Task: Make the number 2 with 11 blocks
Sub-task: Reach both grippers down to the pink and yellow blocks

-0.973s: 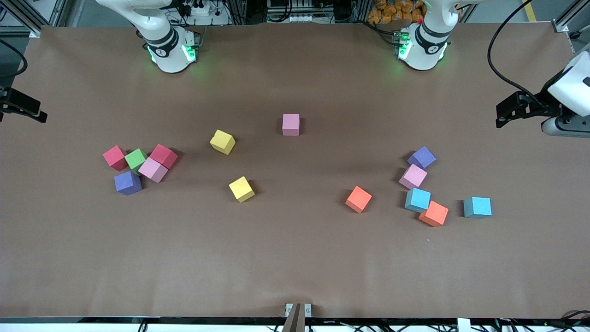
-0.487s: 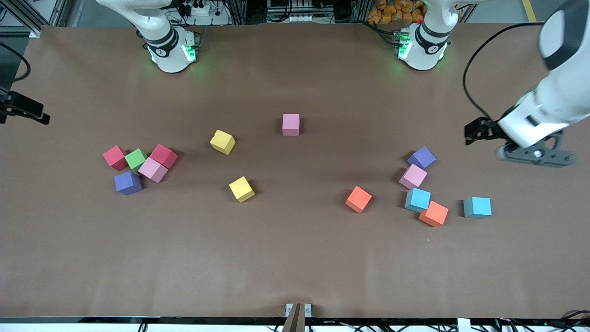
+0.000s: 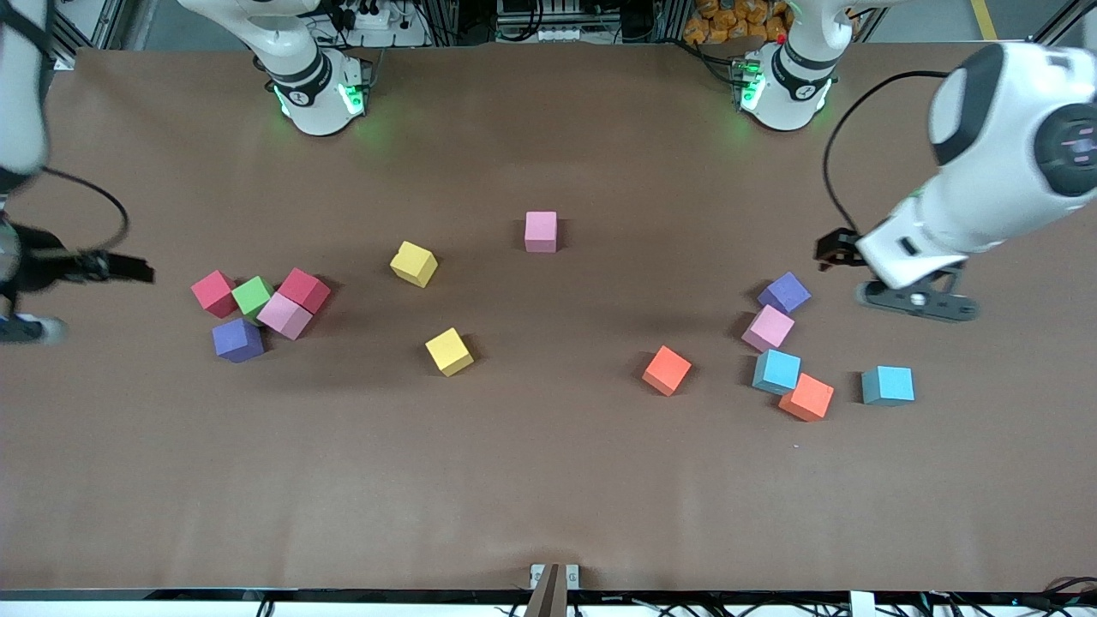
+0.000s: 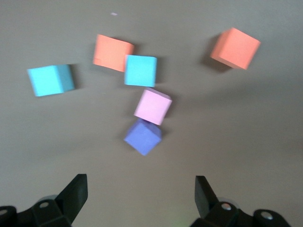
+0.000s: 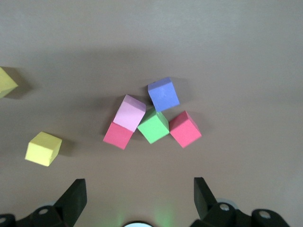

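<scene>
Blocks in all: fourteen loose on the brown table (image 3: pixel 548 480), none joined into a digit.
Right arm's end cluster: five touching blocks – two red (image 3: pixel 213 293) (image 3: pixel 303 290), one green (image 3: pixel 253 296), one pink (image 3: pixel 284 315), one purple (image 3: pixel 237 339).
Middle of table: three single blocks, well apart – two yellow (image 3: pixel 414 263) (image 3: pixel 449 351) and one pink (image 3: pixel 541 231).
Left arm's end group: six blocks – one purple (image 3: pixel 784 293), one pink (image 3: pixel 768 328), two light blue (image 3: pixel 777 371) (image 3: pixel 888 385), two orange (image 3: pixel 806 398) (image 3: pixel 667 370).
Touching there: purple, pink, light blue and orange run in a chain; the other orange and the other light blue stand apart.
Left gripper (image 4: pixel 141 191): up in the air, fingers spread wide, nothing between them; over bare table just beside the purple block (image 4: pixel 143 137) of the six-block group, the rest of that group lying past it.
Right gripper (image 5: pixel 140 193): up in the air at the table's edge, fingers spread wide, empty; the five-block cluster lies near it, green block (image 5: pixel 153 126) in the cluster's middle, with the yellow blocks (image 5: pixel 43 148) farther off.
Number 2: not yet begun.
</scene>
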